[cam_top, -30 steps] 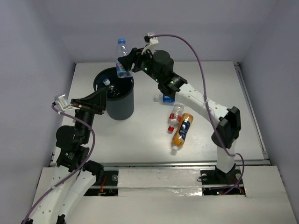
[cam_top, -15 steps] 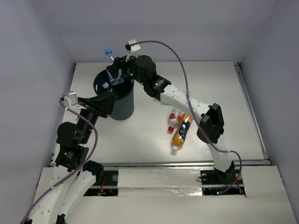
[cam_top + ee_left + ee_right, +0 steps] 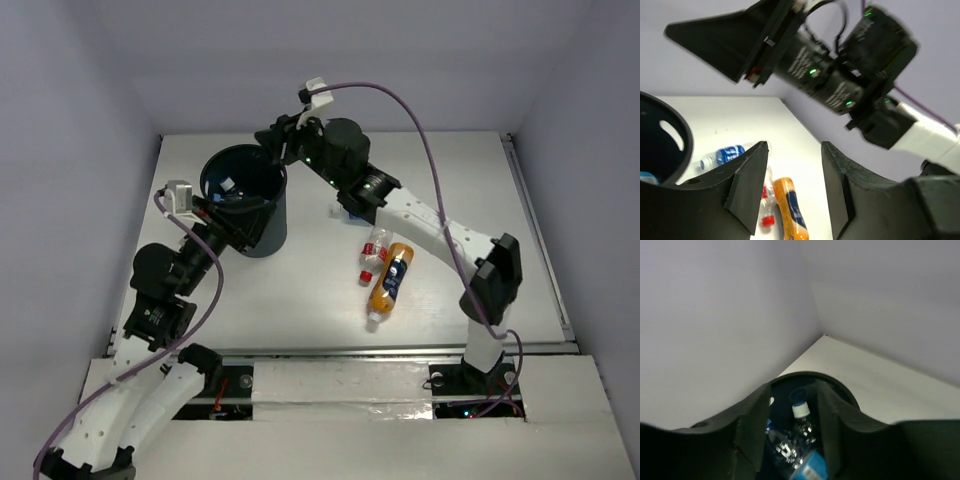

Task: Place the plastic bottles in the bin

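The right gripper [image 3: 272, 138] [image 3: 794, 390] now stands with its fingers spread and nothing between them, above the far rim of the bin [image 3: 262, 235]. Half a second ago it held a clear bottle tilted over that rim, and that bottle is gone from its grasp. Since then the gripper has drawn back a little to the right. Its wrist view looks down into the bin, where a clear blue-labelled bottle [image 3: 799, 437] with a white cap lies against the inner wall.

The left gripper [image 3: 245, 210] [image 3: 792, 150] is also spread and empty. It has moved to the right and now sits against the bin's near side, though whether it touches the wall cannot be told.

On the bench [image 3: 300, 300], three bottles have not moved. A second blue-labelled bottle [image 3: 722, 156] lies to the right of the bin, mostly hidden under the right arm in the top view. The red-labelled bottle [image 3: 375, 250] and the orange bottle [image 3: 390, 280] lie side by side nearer the front, touching or nearly so.
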`<move>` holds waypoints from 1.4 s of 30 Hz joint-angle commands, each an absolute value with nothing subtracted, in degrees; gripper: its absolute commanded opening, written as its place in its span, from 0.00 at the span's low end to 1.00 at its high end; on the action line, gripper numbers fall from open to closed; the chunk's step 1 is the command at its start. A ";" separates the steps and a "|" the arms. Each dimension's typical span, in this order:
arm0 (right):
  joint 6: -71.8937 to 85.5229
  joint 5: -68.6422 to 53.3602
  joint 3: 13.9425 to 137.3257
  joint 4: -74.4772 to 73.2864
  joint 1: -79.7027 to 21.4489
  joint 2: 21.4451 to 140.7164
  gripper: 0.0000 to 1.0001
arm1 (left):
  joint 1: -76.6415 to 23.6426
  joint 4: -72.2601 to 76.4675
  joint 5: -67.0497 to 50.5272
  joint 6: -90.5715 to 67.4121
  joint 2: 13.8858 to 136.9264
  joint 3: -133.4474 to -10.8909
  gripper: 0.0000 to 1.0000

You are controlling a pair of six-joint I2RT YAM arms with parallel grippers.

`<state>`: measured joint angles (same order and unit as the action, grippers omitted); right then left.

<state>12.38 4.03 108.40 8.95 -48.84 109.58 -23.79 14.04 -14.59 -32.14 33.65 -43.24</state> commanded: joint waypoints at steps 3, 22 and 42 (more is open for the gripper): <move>10.72 12.47 97.67 15.21 -49.04 96.00 0.29 | -31.45 17.14 -14.52 -28.14 39.19 -46.40 0.41; 21.53 19.60 55.29 4.14 -33.22 45.63 0.38 | -64.32 11.52 16.16 -18.02 89.36 -66.33 0.56; 21.71 15.03 51.50 2.37 -33.22 42.36 0.67 | -65.39 5.19 24.53 -15.56 115.13 -84.19 0.65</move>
